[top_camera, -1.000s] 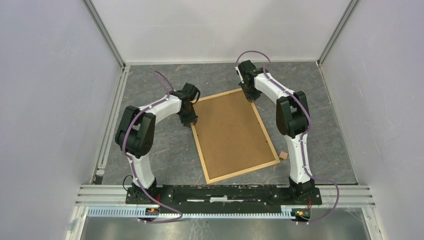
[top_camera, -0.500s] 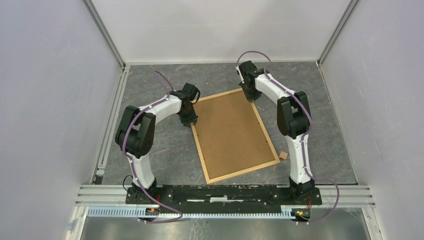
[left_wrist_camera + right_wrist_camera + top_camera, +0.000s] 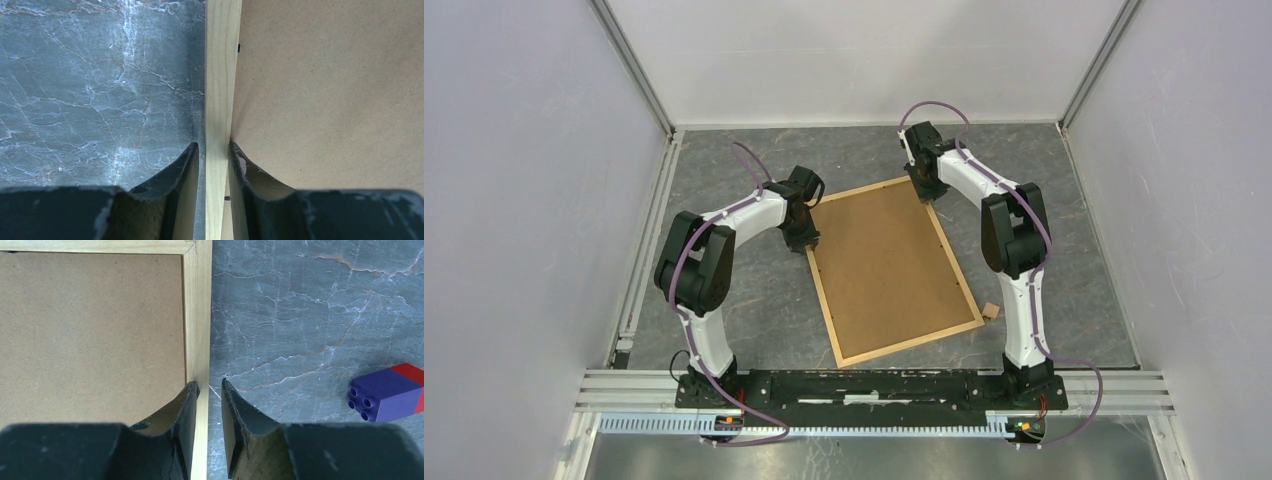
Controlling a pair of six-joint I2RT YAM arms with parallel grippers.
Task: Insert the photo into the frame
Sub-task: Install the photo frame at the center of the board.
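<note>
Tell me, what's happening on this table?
Two robot arms are working on a wooden picture frame lying back-side up on the grey table. The left gripper is clamped on its left rail; the right gripper straddles the right rail near the far corner. No photo is visible.

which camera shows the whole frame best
Top external: the frame lies whole there, back side up, all four sides in sight. Left wrist shows only a stretch of one side strip and some backing; right wrist shows only one corner, with its strip and backing.
</note>
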